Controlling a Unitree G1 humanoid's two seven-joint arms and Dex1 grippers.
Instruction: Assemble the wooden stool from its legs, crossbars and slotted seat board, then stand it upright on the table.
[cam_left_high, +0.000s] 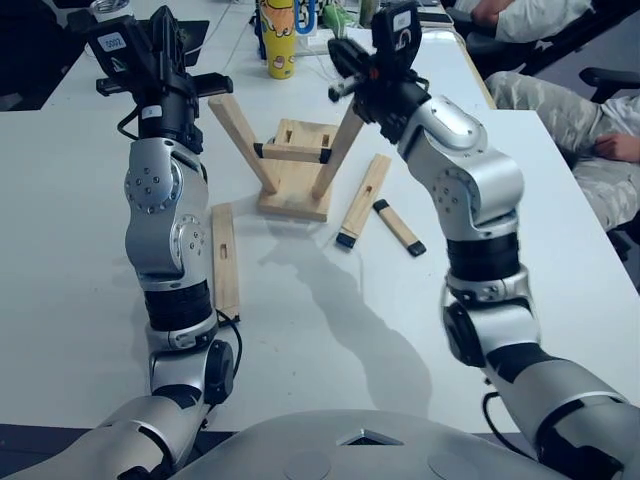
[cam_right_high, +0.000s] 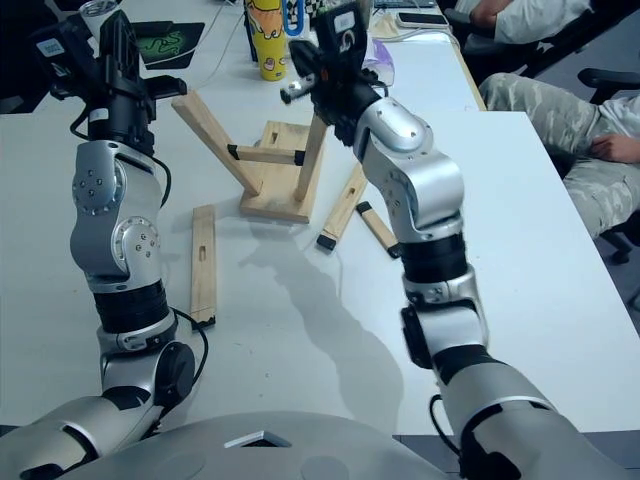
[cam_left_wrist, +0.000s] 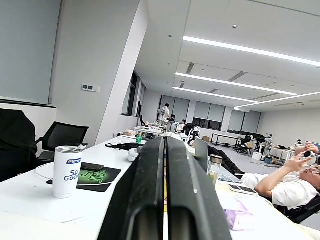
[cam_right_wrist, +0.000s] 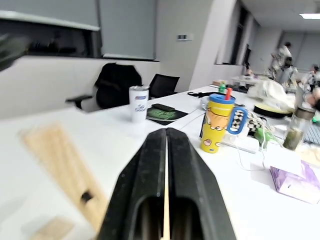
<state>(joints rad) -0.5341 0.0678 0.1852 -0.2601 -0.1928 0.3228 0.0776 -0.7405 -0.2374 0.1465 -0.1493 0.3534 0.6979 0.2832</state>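
Seat board (cam_left_high: 293, 203) lies on the tabletop (cam_left_high: 80, 200) with two legs (cam_left_high: 245, 140) (cam_left_high: 335, 155) and a crossbar (cam_left_high: 293, 152) standing up from it. My left jaws and right jaws are both pressed together on nothing, raised near the leg tops. Two loose legs (cam_left_high: 225, 260) (cam_left_high: 363, 198) and a short bar (cam_left_high: 398, 227) lie beside the board.

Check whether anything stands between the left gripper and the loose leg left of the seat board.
Nothing visible does. The loose leg lies apart, nearer the robot than the raised left gripper; the seat board sits to its right.
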